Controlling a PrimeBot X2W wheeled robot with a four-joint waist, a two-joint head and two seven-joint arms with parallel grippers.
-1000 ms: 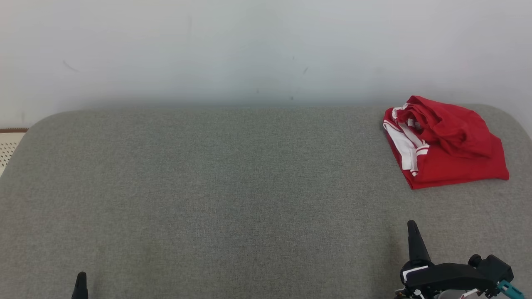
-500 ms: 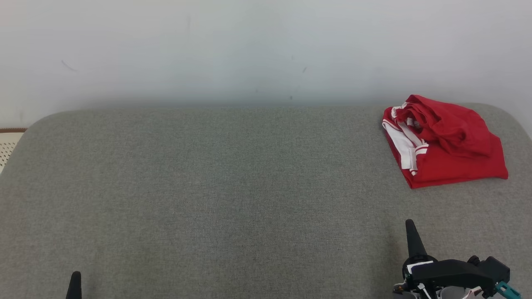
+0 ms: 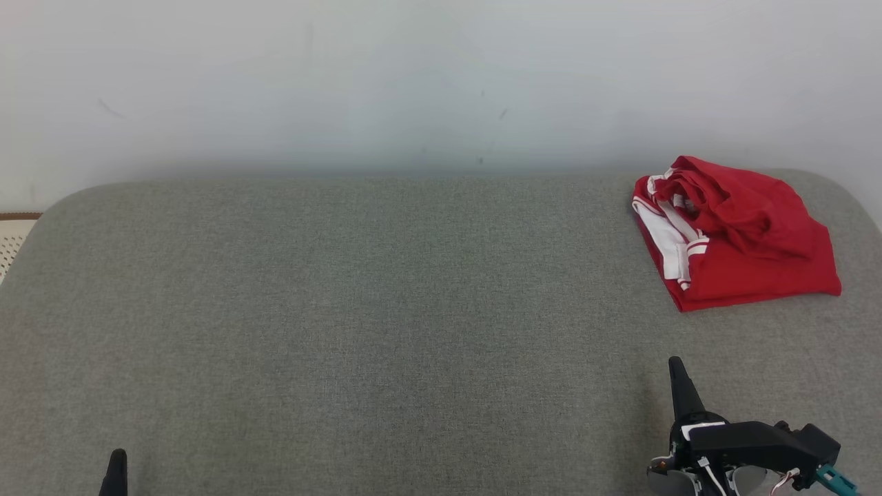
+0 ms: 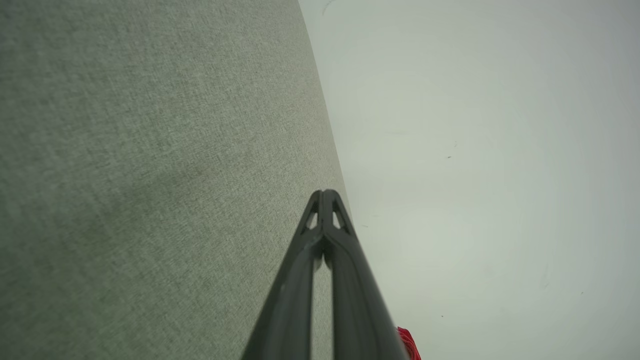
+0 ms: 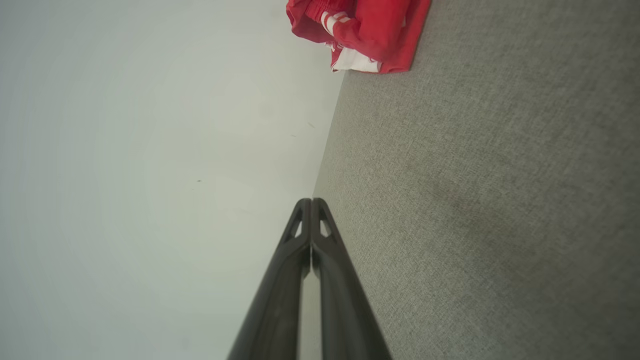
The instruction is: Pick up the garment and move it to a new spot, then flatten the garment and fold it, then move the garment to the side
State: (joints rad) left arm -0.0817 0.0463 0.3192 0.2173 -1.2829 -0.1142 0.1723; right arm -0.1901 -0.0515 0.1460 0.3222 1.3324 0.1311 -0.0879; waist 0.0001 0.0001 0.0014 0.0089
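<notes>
At far right of the grey padded surface (image 3: 386, 310), close to its rounded back corner, the red garment (image 3: 741, 238) with white stripes lay in a loose bundle. Right gripper (image 3: 676, 365) sat well short of it, fingers pressed together on nothing; left gripper (image 3: 117, 456) low at the opposite side, likewise closed and empty. Risk: a pinch catching only the top layer would let the rest trail and unroll; a nudge rightward could tip cloth over the edge. Wall (image 3: 413, 83) bounded the back. Broad bare room lay leftward and toward the robot

Red cloth garment (image 3: 741, 234), woven grey upholstery (image 3: 358, 331)
</notes>
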